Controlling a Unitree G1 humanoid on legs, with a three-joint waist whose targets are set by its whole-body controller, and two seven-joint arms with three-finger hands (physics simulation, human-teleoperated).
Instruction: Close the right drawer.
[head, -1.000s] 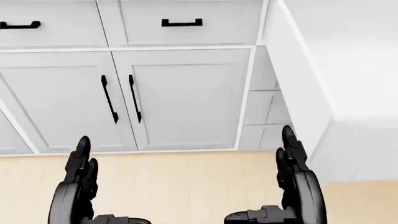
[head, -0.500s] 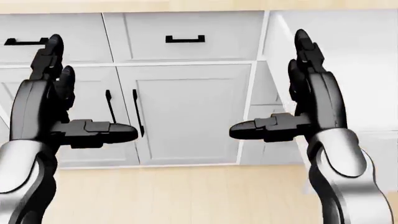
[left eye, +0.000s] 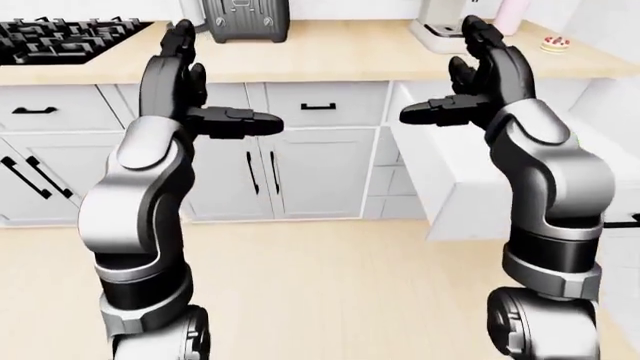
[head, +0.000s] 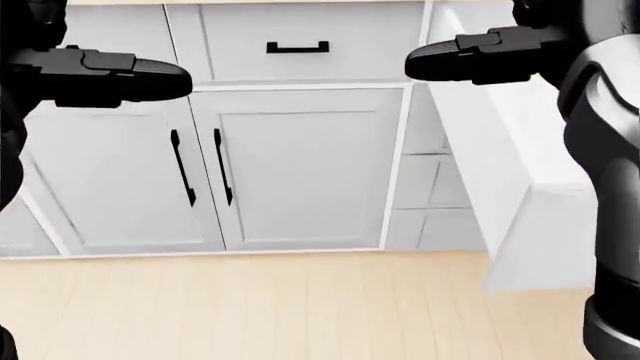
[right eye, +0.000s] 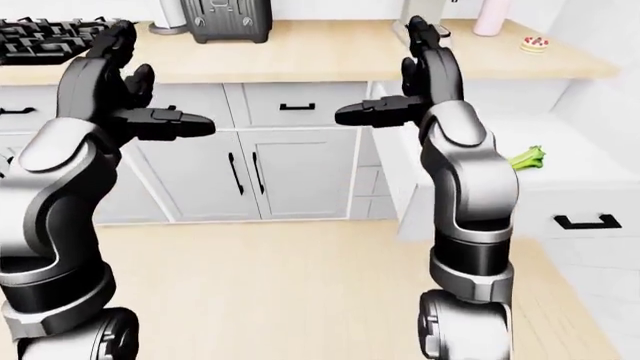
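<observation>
The right drawer stands pulled well out of the white cabinet run, below the worktop's right end; its front panel with a black handle faces the lower right of the right-eye view, and a green vegetable lies inside near the drawer's inner side wall. The right robot hand is raised above the drawer's near corner, clear of it, fingers spread with one pointing left and the others upward, holding nothing. The left robot hand is raised at the same height on the left, also spread and empty, one finger pointing right toward its partner.

Between the two hands a shut drawer with a black handle sits over a pair of cabinet doors with vertical black handles. On the worktop a black stove grate lies at the left end, a dark appliance stands toward the middle by the wall, a light machine stands right of it, and a small cake sits near the right end. Pale wood floor lies below.
</observation>
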